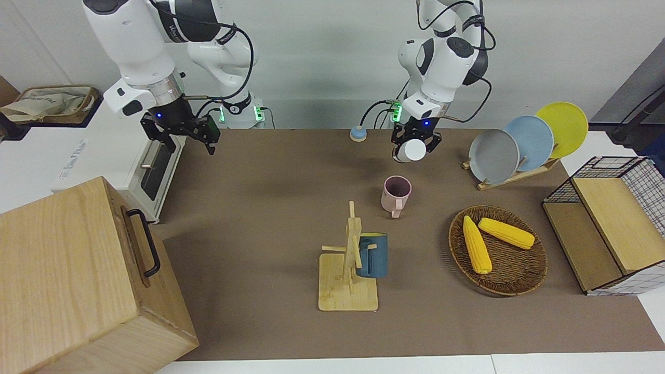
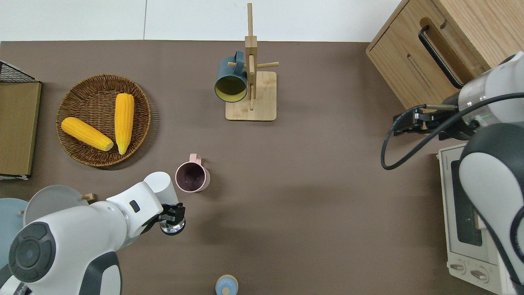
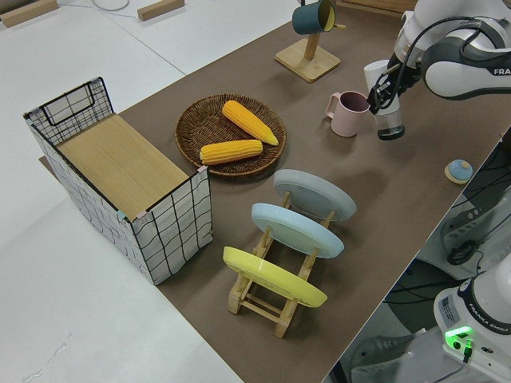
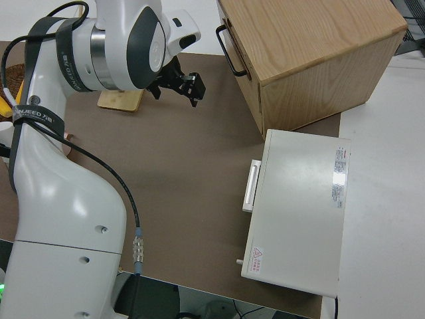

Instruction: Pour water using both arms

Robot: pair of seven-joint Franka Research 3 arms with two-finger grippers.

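– White at one end, clear at the other: what is that cylindrical vessel (image 2: 162, 183) the left claw (image 2: 172, 214) has closed around its middle?

– A pourer, I'd judge. It is held up over the brown desk (image 2: 286, 184), lying almost level. Its white end points at the pink mug (image 2: 192, 177) and its clear end at the robots, near the small blue round knob (image 2: 226, 284) at their edge. That looks like a pour being lined up, not one under way (the vessel is beside the mug, not over it).

– And the right claw (image 1: 179, 135)?

– Fingers spread, nothing in them, over the desk's right-arm end by the white toaster oven (image 1: 156, 156). No second vessel is near it.

– Farther out?

– A dark blue mug (image 2: 231, 84) hangs on the wooden peg rack (image 2: 250, 96), out of the way.

– What can't you see?

– Whether there is water in the vessel, which end is its mouth, and whether anything is in the pink mug's dark inside.
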